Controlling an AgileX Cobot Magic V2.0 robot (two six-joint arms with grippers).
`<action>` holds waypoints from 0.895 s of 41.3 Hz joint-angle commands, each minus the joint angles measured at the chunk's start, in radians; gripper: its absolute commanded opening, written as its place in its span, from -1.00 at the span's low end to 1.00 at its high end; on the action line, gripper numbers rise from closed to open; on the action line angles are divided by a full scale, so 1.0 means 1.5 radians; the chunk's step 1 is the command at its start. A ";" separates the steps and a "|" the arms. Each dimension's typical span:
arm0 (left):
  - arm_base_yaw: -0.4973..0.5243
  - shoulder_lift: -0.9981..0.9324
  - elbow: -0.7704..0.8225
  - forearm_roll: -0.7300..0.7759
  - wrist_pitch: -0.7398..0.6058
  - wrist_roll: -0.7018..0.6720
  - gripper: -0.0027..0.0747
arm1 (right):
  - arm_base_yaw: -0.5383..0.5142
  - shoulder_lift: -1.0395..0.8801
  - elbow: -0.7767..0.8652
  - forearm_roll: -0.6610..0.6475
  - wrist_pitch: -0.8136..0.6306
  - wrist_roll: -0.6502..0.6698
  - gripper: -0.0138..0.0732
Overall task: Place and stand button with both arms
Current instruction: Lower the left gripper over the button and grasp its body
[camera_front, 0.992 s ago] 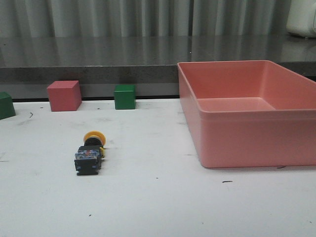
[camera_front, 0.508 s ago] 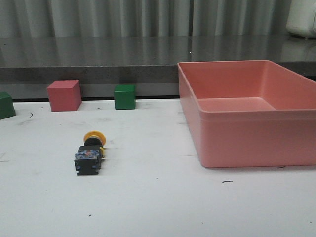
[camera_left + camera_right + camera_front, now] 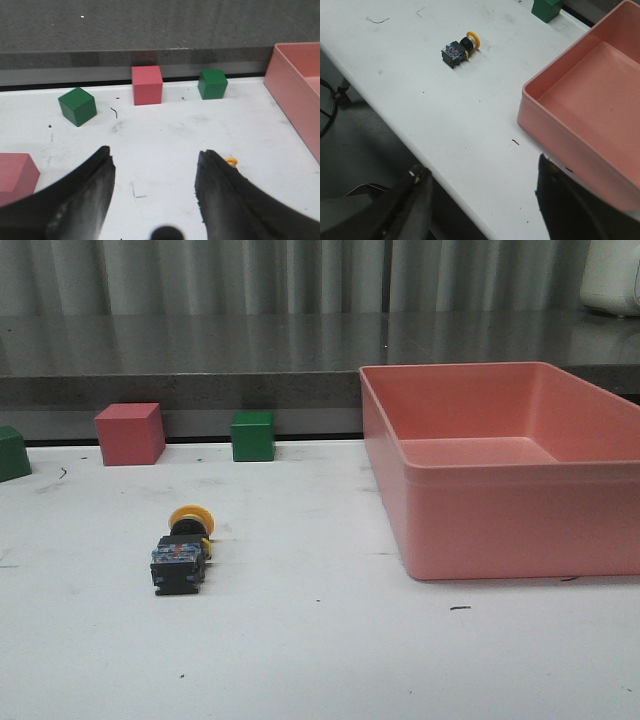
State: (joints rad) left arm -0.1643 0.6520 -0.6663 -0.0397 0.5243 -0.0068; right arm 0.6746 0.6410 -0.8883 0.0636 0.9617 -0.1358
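Button (image 3: pixel 181 550) lies on its side on the counter (image 3: pixel 330 640), at nine o'clock from the pink bin (image 3: pixel 500 520); nothing done yet. Left end effector (image 3: pixel 155 175) and right end effector (image 3: pixel 480 195) gape empty.

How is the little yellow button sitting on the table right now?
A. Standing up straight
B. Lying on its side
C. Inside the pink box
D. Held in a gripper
B: the button lies on its side on the white table, yellow cap pointing away, outside the pink box.
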 commanded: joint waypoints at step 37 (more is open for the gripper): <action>-0.166 0.622 -0.367 -0.066 0.196 -0.084 0.36 | -0.003 0.000 -0.012 0.006 -0.035 -0.008 0.41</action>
State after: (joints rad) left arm -0.4050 1.5548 -1.1451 -0.1178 0.8229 -0.0685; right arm 0.6746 0.6410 -0.8867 0.0636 0.9617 -0.1374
